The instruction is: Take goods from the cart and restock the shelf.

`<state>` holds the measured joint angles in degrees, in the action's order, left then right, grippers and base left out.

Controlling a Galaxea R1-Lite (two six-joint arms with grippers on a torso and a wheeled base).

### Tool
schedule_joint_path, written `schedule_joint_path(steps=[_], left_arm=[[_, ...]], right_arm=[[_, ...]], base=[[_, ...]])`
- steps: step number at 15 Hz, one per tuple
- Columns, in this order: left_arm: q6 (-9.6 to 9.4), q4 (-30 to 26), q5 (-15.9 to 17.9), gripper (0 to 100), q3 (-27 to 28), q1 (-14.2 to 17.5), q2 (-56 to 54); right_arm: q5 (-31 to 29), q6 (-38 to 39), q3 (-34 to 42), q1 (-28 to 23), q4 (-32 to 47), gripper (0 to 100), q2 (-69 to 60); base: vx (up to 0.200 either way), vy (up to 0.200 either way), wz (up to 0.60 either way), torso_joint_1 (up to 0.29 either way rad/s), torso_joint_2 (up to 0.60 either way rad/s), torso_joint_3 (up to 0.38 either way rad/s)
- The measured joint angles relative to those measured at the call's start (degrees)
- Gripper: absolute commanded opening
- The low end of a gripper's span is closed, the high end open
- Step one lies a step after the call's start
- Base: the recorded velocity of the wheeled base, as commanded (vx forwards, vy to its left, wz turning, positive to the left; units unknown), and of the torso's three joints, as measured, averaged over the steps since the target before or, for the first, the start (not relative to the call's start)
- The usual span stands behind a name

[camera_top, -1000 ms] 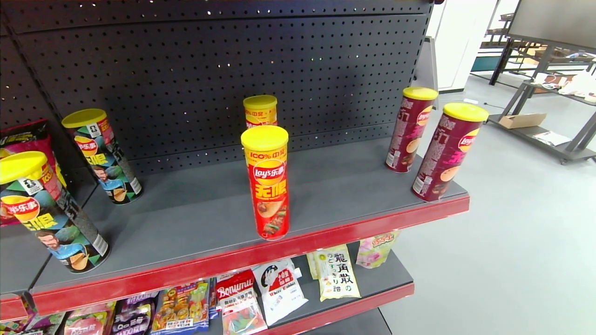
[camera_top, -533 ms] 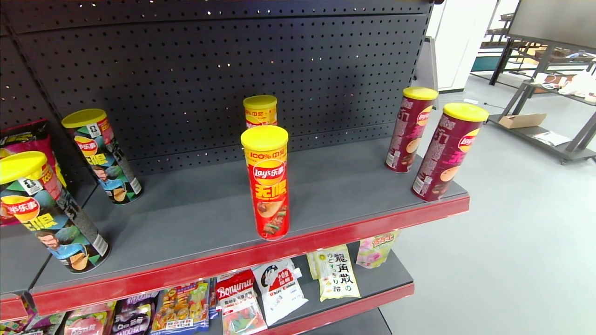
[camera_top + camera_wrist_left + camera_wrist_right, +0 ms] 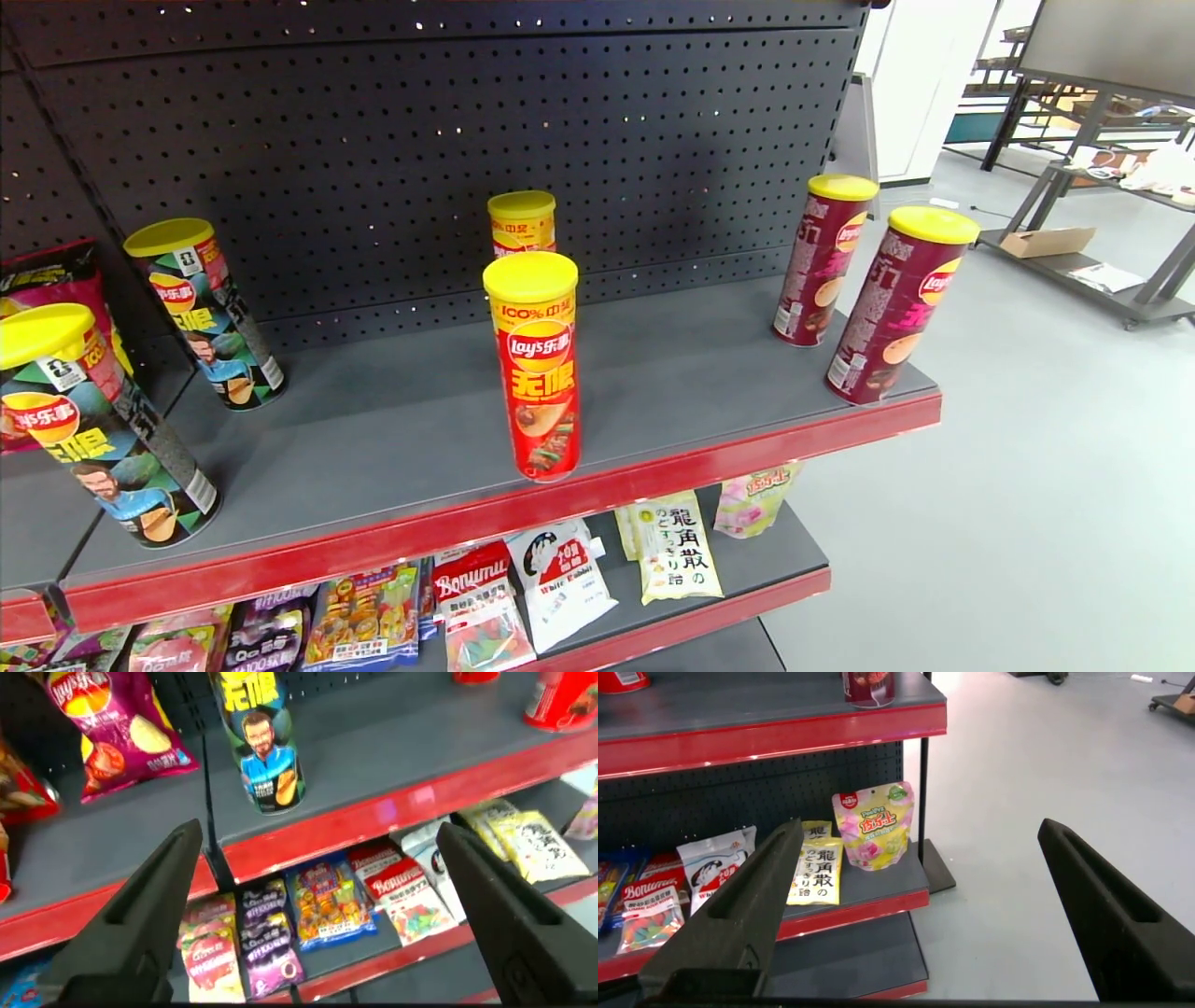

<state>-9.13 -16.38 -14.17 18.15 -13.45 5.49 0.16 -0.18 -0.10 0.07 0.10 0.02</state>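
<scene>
A grey shelf [image 3: 411,420] with a red front lip holds upright chip cans. A red can [image 3: 534,366] stands at the front middle, with another red can [image 3: 522,222] behind it. Two maroon cans [image 3: 898,304] [image 3: 823,258] stand at the right end. Two dark cans with a man's picture [image 3: 207,313] [image 3: 93,425] stand at the left. My left gripper [image 3: 322,919] is open, low in front of the shelf, facing a dark can [image 3: 263,742] and the snack bags below. My right gripper [image 3: 924,915] is open, low near the shelf's right end.
A lower shelf [image 3: 653,607] holds several snack bags, among them a white bag [image 3: 558,579] and a pink-green pouch [image 3: 875,826]. A purple chip bag [image 3: 107,728] stands on the left section. Open grey floor [image 3: 1027,467] lies to the right, with a metal rack [image 3: 1102,261] farther off.
</scene>
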Motion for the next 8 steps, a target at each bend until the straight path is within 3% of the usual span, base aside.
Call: schedule_joint_path(steps=[3,5,8], left_arm=[[0.77,0.3,-0.3,100,1.2,0.0,0.1],[1.08,0.2,0.4,100,1.2,0.0,0.1],[3.23,0.3,1.8,100,0.2,0.0,0.1]], right_arm=[[0.0,0.0,0.0,0.0,0.0,100,0.0],[0.0,0.0,0.0,0.0,0.0,100,0.0],[0.0,-0.1,0.0,0.0,0.0,100,0.0]], base=[[0.000,0.000,0.00,0.000,0.00,0.000],[0.000,0.000,0.60,-0.005,0.00,0.002],[0.000,0.000,0.60,0.006,0.00,0.001]])
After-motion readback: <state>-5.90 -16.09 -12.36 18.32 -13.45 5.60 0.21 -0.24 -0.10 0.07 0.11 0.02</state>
